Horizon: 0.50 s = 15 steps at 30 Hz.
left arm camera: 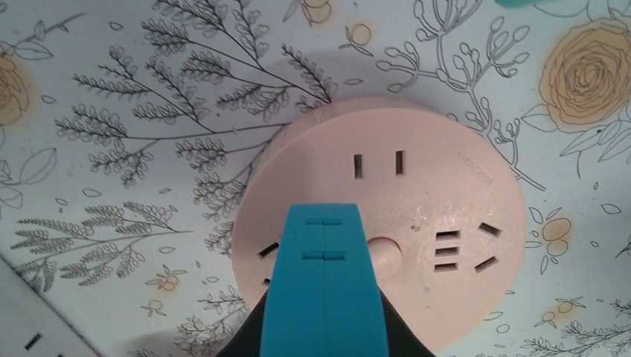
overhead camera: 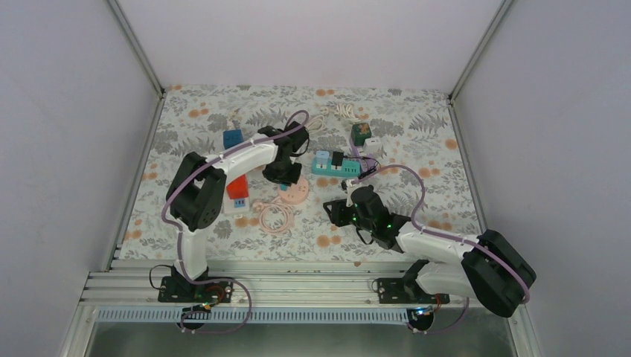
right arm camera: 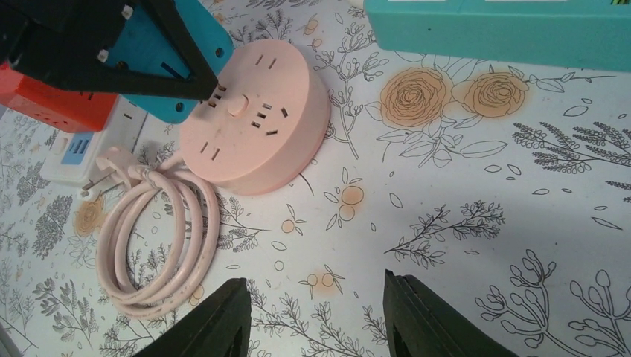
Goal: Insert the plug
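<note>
Blue plug (left arm camera: 325,290) clamped in my left gripper (overhead camera: 283,172), poised over the near-left face of the pink round socket (left arm camera: 446,186); its two-slot pair (left arm camera: 379,163) lies just ahead, slightly right. My right gripper (right arm camera: 314,282) hangs partly open and empty near the socket's right side

Even, diffuse bright light — soft shadows, no glare, sharp wrist close-ups.
</note>
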Motion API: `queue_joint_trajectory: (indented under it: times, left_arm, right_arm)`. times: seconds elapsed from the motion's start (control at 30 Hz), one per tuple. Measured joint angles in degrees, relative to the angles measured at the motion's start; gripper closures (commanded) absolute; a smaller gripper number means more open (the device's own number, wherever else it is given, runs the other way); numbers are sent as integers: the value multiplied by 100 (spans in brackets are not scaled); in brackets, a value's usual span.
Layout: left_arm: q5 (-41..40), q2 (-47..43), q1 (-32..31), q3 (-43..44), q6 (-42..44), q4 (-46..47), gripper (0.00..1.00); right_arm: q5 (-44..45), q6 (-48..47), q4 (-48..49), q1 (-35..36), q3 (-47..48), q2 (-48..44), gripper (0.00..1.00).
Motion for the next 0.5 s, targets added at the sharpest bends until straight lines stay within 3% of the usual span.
queue_joint_trajectory:
  times: [0.5]
  left_arm:
    - [374, 162, 361, 164, 409, -90, 98]
  right_arm:
    - [107, 20, -2, 0, 0, 0, 51]
